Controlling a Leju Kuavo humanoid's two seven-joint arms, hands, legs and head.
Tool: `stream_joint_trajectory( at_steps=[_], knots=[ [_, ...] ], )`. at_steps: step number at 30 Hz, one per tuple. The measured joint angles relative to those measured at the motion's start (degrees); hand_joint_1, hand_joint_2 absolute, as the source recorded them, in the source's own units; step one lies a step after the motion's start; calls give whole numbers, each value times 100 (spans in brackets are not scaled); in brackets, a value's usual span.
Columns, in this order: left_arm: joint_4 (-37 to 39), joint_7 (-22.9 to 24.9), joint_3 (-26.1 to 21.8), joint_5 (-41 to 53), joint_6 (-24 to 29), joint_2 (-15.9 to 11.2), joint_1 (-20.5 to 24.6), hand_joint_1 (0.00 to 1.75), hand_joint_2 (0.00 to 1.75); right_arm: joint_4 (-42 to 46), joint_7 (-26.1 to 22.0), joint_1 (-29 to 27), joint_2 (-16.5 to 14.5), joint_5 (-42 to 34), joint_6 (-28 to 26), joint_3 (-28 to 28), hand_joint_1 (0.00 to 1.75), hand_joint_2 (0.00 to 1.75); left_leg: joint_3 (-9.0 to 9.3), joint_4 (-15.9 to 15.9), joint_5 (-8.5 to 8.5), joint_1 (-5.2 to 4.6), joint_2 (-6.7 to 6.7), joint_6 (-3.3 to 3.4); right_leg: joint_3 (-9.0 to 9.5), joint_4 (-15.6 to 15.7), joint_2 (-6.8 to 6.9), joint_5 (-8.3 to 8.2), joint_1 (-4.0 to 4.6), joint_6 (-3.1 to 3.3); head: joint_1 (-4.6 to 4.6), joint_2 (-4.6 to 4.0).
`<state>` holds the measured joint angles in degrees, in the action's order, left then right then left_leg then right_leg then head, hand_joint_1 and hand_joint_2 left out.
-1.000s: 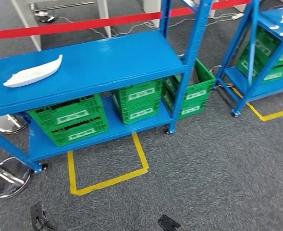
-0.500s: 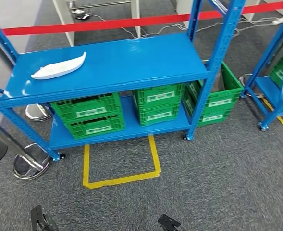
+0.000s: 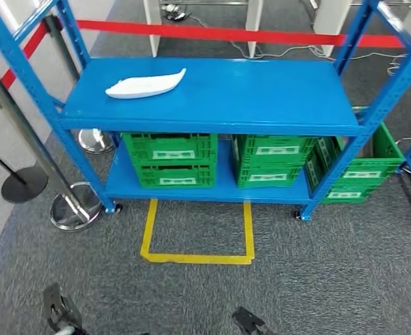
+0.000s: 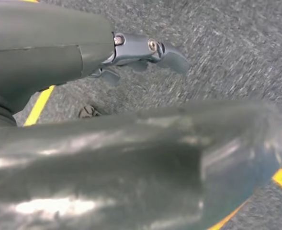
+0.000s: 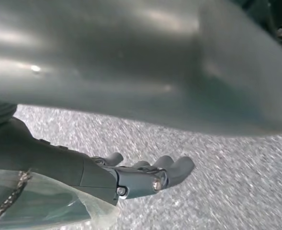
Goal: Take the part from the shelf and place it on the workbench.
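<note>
A long white plastic part with a pointed end [image 3: 145, 85] lies flat on the top board of the blue metal shelf [image 3: 277, 98], on the far left side. Nothing touches it.

Under that board, on the low board, stand green plastic crates [image 3: 170, 159] in stacks. Two more green crates sit stacked at the right end, partly behind a blue post. On the grey carpet floor [image 3: 324, 272] near the shelf is a square of yellow tape [image 3: 196, 257]. A red barrier band [image 3: 234, 33] runs behind the shelf, and a shiny silver post with a round foot [image 3: 66, 199] stands at the left.

The head view shows the shelf and the part — the wrist views show the floor and the hands instead. In the left wrist view the left robot hand [image 4: 139, 52] hangs over the carpet with fingers loose and apart, grasping nothing. In the right wrist view the right robot hand [image 5: 146, 175] is the same — fingers spread a little, nothing in them. Both wrist views are blurry, and a big grey blurred shape covers much of each one.
</note>
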<state>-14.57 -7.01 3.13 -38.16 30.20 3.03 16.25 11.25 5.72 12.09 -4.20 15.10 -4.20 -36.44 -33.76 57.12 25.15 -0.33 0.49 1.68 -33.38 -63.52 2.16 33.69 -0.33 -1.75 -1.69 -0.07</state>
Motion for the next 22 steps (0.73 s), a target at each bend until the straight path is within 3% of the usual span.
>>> stream_joint_trajectory(
  at_steps=[2,3,4,5,7,9,11,12,14,16,18,19,20,22],
  knots=[
    [4,13,4,-9,7,-1,24,0,0,-3,-5,-28,0,-77,-29,46,0,0,-3,2,-1,7,-142,18,-420,-761,-170,276,-13,-20,-19,0],
    [8,28,4,-14,9,-2,28,0,0,-5,-8,-48,0,-107,-42,73,0,0,0,4,-1,6,-223,21,-576,-996,-193,297,-17,-25,-19,1],
    [13,49,5,-18,10,-2,29,0,0,-7,-7,-60,0,-122,-52,94,0,0,6,7,2,7,-302,20,-625,-998,-203,192,-19,-26,-20,1],
    [18,71,7,-19,9,-2,31,0,0,-8,-2,-63,0,-128,-61,113,0,0,15,13,7,9,-378,14,-563,-769,-219,-17,-24,-22,-20,0],
    [22,124,19,2,52,-1,38,0,0,-9,21,-43,1,-160,-104,144,0,0,24,35,31,9,-488,-18,-264,-11,-299,-451,-36,-7,-22,-1],
    [38,118,63,117,55,-4,-73,0,0,-9,7,-30,1,-371,-285,231,0,87,4,68,63,-1,-545,-68,-33,459,-380,-591,-42,32,-23,0],
    [81,-232,162,252,-283,-30,-465,0,0,-9,-137,-103,0,-772,-567,453,0,175,20,72,91,-7,-562,-128,46,526,-416,-556,-38,95,-20,1],
    [114,-486,214,284,-519,-50,-709,0,0,-8,-220,-173,1,-943,-683,589,0,175,46,73,116,-5,-548,-156,71,535,-418,-552,-48,126,-21,1],
    [191,-809,283,290,-811,-65,-1112,0,0,-12,-283,-318,19,-1120,-830,825,0,175,-1,260,275,-3,-400,-223,122,560,-390,-541,-69,186,13,1],
    [249,-827,331,292,-848,-69,-1317,0,0,-16,-268,-427,42,-1179,-891,985,0,175,-305,877,619,16,-199,-287,141,571,-303,-521,-66,234,52,0],
    [275,-764,375,301,-826,-87,-1371,0,0,-18,-254,-478,48,-1198,-900,1087,0,175,-683,1614,915,44,-119,-328,144,570,-202,-500,-56,256,55,-1],
    [283,-739,393,303,-815,-91,-1385,0,44,-19,-245,-487,48,-1201,-900,1120,0,175,-765,1776,925,55,-104,-338,149,570,-166,-490,-54,256,56,0],
    [289,-715,408,304,-807,-94,-1401,0,87,-19,-234,-491,48,-1203,-901,1151,0,175,-742,1733,833,65,-96,-342,159,569,-142,-481,-55,252,57,0],
    [297,-690,423,307,-799,-99,-1428,0,175,-18,-214,-493,48,-1206,-908,1191,0,175,-517,1295,534,88,-87,-365,182,565,-122,-464,-63,247,56,1]
  ],
)
